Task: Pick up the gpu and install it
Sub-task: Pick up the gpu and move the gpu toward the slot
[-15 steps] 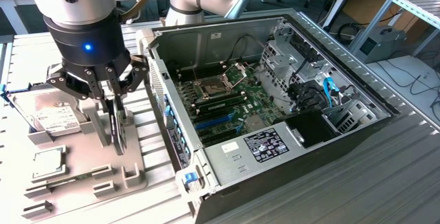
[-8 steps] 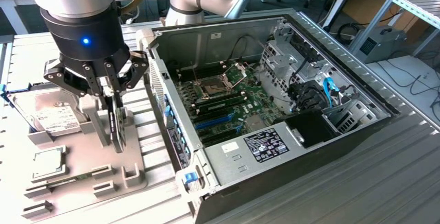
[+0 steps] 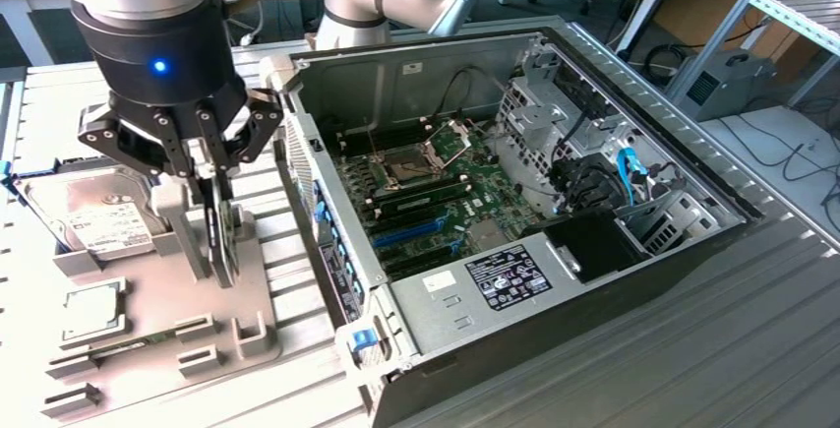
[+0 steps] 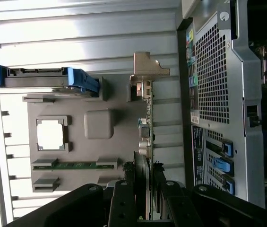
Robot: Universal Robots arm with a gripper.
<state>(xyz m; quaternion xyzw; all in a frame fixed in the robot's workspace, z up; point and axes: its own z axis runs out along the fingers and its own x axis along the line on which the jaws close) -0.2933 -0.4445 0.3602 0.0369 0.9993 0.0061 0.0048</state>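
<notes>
jaws: pinching the gpu (image 4: 145,137) by its upper edge, one on each face.
gpu: on edge over the grey holder (image 4: 119,142) on the worktop (image 4: 76,42), silver bracket (image 4: 148,71) at the far end.
step: pick-up, by my reading; install not begun.
next calls for: firm grip, card kept upright, clear of the computer case (image 4: 216,80) just beside.
unclear: whether its lower edge sits in the holder slot or just above.

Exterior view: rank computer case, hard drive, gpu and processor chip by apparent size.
1. computer case
2. hard drive
3. processor chip and gpu, unranked: the gpu stands edge-on, a thin strip, so its area looks close to the chip's.
</notes>
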